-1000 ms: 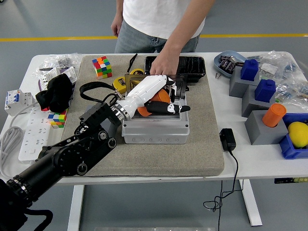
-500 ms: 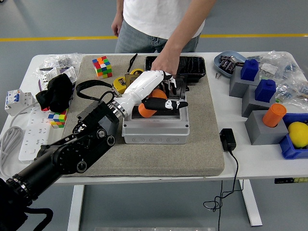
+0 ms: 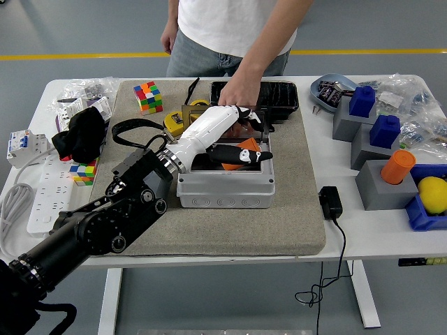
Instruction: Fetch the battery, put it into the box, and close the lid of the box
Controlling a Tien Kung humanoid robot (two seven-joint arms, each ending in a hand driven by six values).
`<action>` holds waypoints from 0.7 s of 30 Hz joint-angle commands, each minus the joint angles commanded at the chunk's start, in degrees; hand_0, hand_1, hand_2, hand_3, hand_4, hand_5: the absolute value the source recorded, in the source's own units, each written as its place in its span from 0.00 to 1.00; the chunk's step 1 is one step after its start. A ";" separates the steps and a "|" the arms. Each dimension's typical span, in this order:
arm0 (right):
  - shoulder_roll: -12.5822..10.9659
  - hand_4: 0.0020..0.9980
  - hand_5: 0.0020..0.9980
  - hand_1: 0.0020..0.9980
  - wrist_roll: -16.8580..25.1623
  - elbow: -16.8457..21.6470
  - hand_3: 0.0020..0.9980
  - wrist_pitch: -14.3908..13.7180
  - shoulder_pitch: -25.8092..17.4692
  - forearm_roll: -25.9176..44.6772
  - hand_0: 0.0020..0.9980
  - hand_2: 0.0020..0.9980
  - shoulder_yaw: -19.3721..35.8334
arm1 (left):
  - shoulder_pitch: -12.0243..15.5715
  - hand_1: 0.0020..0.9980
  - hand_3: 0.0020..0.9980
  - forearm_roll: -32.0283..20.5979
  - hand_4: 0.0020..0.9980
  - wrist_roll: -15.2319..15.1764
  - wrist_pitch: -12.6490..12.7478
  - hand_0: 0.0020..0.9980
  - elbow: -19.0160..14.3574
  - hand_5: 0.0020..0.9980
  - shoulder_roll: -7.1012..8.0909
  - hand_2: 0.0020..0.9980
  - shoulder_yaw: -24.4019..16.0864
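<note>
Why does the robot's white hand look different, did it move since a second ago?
Yes. The left hand has lifted a little toward the far side of the grey box, whose near wall has stayed put.

The table is white, with a grey-beige mat over its middle. On the mat the box is pale grey, and something orange shows inside it. The left hand is white with black fingers, on a black arm. A cube is chequered red, green, yellow and blue (a second one likewise). Grey blocks carry blue caps and an orange cylinder. The person's shirt is white.
</note>
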 joint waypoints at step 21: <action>0.01 1.00 1.00 0.76 -0.08 -0.02 0.81 0.14 0.20 -0.16 0.84 0.75 0.48 | -0.24 0.88 0.74 -0.85 1.00 1.73 -3.23 0.93 -6.81 0.92 0.00 0.78 -1.21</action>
